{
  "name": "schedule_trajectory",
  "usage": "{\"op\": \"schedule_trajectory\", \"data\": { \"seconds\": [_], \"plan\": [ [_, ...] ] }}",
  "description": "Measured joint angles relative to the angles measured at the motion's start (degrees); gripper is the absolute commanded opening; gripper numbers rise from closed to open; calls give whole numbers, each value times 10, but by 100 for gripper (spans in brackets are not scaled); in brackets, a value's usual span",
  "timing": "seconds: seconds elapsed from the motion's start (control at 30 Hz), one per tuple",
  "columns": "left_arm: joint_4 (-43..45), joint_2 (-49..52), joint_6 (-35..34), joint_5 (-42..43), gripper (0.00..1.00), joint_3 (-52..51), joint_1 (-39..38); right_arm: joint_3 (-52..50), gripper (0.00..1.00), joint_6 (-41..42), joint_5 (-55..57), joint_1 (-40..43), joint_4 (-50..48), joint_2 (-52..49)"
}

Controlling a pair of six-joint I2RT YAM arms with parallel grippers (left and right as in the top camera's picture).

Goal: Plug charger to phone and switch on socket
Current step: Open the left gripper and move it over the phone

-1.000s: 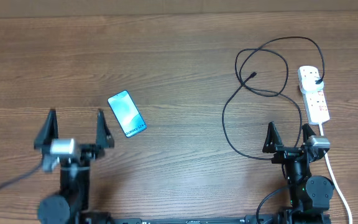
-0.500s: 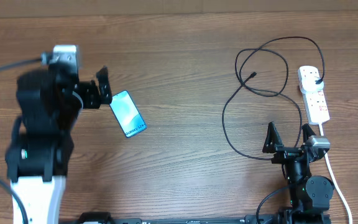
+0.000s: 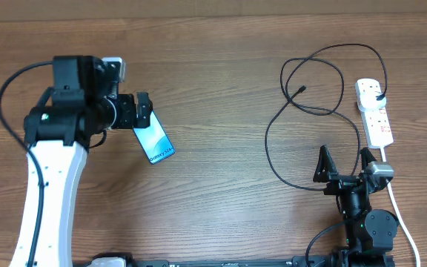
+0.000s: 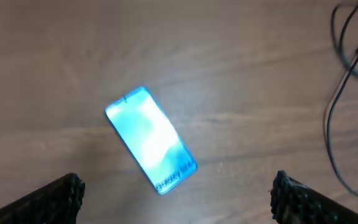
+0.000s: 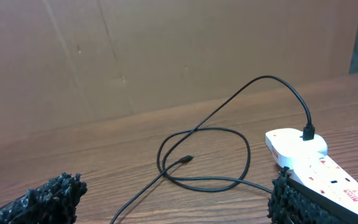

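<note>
The phone, with a light blue screen, lies flat on the wooden table at left centre. My left gripper hovers open above its far end and touches nothing. In the left wrist view the phone lies between and ahead of the open fingertips. The charger cable loops at the right, its connector tip lying free on the table. Its black plug sits in the white socket strip. My right gripper rests open near the front, and its wrist view shows the tip and the strip.
The strip's thick white cord runs down the right side past my right arm. A brown cardboard wall stands behind the table's far edge. Part of the cable shows at the right of the left wrist view.
My left arm has lowered from above the front and swung forward and right, bringing its open gripper over the phone. The right arm, cable and phone have not moved.
</note>
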State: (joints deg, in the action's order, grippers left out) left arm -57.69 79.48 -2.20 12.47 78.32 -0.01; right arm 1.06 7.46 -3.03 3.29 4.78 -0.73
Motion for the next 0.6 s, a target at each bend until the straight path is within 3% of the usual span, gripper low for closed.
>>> {"op": "schedule_trajectory", "data": {
  "seconds": [0.27, 0.43, 0.6],
  "plan": [
    [-30, 85, -39, 15, 100, 0, 0, 0, 100, 0, 0, 0, 0, 0],
    [-30, 133, -153, -10, 100, 1, 0, 0, 100, 0, 0, 0, 0, 0],
    [-52, 187, -221, -27, 100, 18, 0, 0, 100, 0, 0, 0, 0, 0]
  ]
}}
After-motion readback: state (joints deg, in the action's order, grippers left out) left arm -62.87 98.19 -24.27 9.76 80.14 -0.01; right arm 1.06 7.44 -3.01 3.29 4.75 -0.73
